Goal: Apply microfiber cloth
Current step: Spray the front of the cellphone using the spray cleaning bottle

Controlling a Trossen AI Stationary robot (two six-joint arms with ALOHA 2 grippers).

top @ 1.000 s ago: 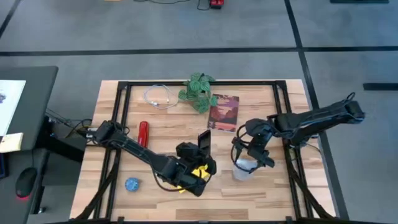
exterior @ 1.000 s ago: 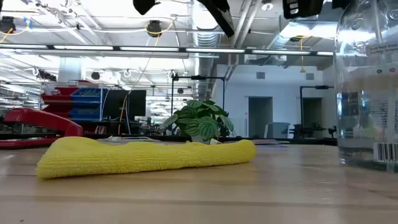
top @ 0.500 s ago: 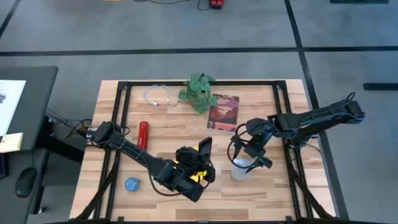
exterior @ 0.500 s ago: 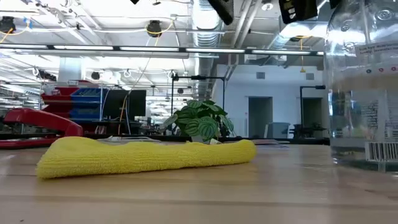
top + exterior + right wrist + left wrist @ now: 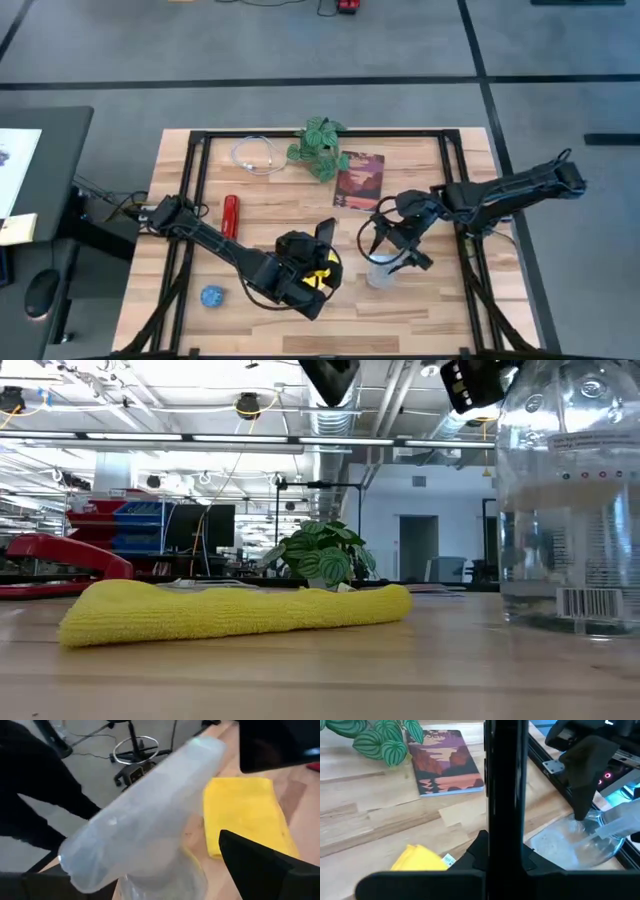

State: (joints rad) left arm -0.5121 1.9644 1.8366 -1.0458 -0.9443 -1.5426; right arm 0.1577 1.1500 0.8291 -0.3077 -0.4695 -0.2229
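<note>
One microfiber cloth (image 5: 235, 611), bright yellow and nubby, lay folded into a long soft pad on the slatted wooden worktop (image 5: 420, 300) near its front edge, just under my left end effector (image 5: 322, 243), which pinched one flat black smartphone (image 5: 506, 795) held upright. My right end effector (image 5: 390, 250) was clamped on one clear plastic spray bottle (image 5: 570, 500), round-bodied with a barcode label, beside the cloth. One dark red rectangular book (image 5: 360, 181) and one leafy striped plant (image 5: 318, 146) sat farther back
</note>
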